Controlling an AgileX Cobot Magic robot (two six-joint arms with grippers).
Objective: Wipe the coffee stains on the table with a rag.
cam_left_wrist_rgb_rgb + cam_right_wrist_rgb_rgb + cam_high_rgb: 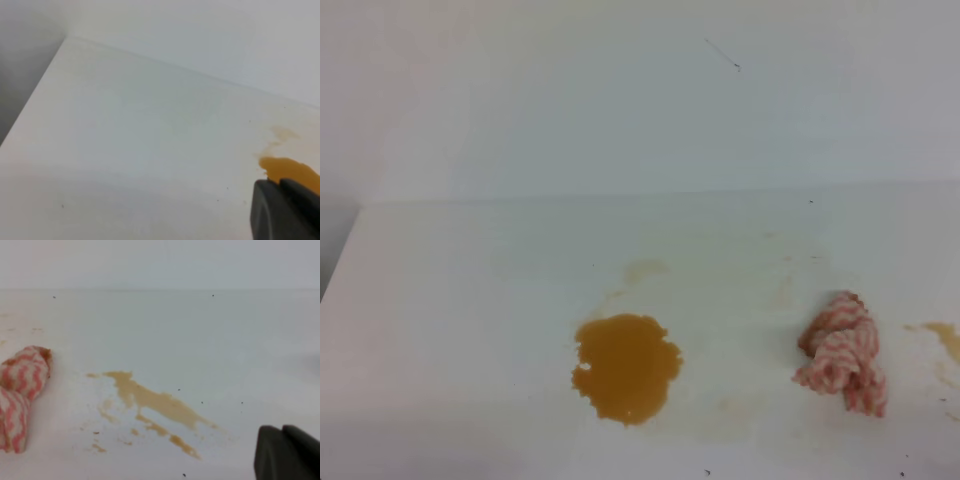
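On the white table [470,300] lies a large amber-brown coffee stain [625,366], with a faint tan smudge [643,270] above it. The pink-and-white striped rag [843,353] lies crumpled to the right, held by nothing. A smaller streaky stain [945,338] sits right of the rag and shows in the right wrist view as a streak [150,402] beside the rag [22,395]. My left gripper [279,182] shows only in its wrist view, fingers together, near the big stain [292,170]. My right gripper [281,429] is shut and empty, right of the streak.
A pale wall [640,90] rises behind the table's back edge. The table's left edge [345,250] drops to a dark gap. Tiny dark specks dot the surface near the front. Neither arm shows in the exterior high view.
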